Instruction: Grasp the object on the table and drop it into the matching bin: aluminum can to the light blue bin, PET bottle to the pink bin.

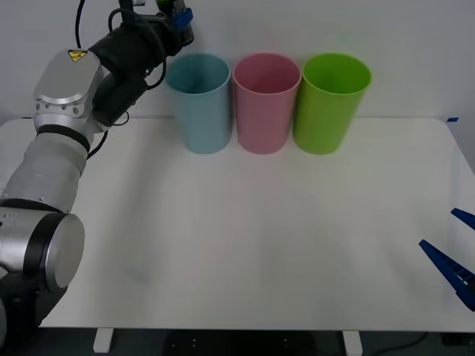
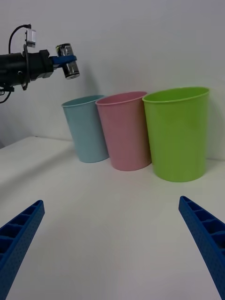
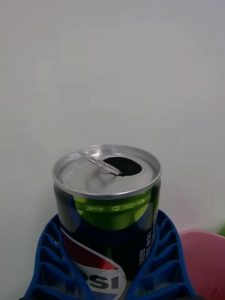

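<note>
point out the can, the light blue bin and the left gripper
aluminum can [image 3: 110,206]: left wrist view, on its side wall
light blue bin [image 1: 202,111]: front view, on its outer wall
left gripper [image 2: 64,60]: right wrist view, blue fingers clamped round the can

A wide white worktop [image 1: 245,245] with rounded corners spans most of the front view. Three tall plastic bins stand upright in a row along its far edge, in the upper middle of the frame: the light blue bin [image 1: 200,104] leftmost, the pink bin [image 1: 265,104] touching it, and a lime green bin [image 1: 329,104] right beside that.
</note>
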Motion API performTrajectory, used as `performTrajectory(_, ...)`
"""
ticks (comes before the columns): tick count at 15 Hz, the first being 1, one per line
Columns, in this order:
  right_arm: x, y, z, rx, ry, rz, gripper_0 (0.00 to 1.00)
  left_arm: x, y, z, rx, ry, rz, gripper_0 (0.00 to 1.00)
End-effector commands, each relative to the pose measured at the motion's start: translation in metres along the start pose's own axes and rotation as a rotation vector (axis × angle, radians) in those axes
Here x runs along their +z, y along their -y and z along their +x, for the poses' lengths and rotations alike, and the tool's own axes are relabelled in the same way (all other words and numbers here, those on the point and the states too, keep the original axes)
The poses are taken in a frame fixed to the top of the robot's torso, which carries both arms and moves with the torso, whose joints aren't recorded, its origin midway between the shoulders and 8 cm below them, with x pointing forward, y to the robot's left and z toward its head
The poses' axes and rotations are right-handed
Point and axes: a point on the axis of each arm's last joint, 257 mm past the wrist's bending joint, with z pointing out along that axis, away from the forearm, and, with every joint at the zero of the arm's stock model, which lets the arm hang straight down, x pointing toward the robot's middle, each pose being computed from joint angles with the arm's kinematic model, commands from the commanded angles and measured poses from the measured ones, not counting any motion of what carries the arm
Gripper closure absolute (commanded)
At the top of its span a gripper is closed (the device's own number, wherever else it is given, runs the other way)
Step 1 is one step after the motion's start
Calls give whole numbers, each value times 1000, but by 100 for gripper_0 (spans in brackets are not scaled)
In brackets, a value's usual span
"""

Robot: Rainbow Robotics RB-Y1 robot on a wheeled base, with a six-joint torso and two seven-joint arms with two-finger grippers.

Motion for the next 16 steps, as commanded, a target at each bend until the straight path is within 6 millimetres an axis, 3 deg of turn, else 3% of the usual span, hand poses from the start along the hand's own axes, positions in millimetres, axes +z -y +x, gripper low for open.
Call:
performTrajectory(1,0,0,0,0,0,0,0,6,12,6,13,1,-18,100)
performTrajectory(9,0,0,0,0,0,0,0,10,23,10,30,-5,-1,100)
performTrajectory(10,0,0,0,0,0,0,0,10,24,10,28,-5,1,93)
performTrajectory(11,0,0,0,0,0,0,0,10,25,10,23,-5,2,78)
performTrajectory(12,0,0,0,0,0,0,0,10,26,9,21,-2,4,19)
performTrajectory(13,0,0,0,0,0,0,0,10,25,9,24,-1,3,0)
performTrajectory(16,0,0,0,0,0,0,0,9,26,11,11,-2,8,0)
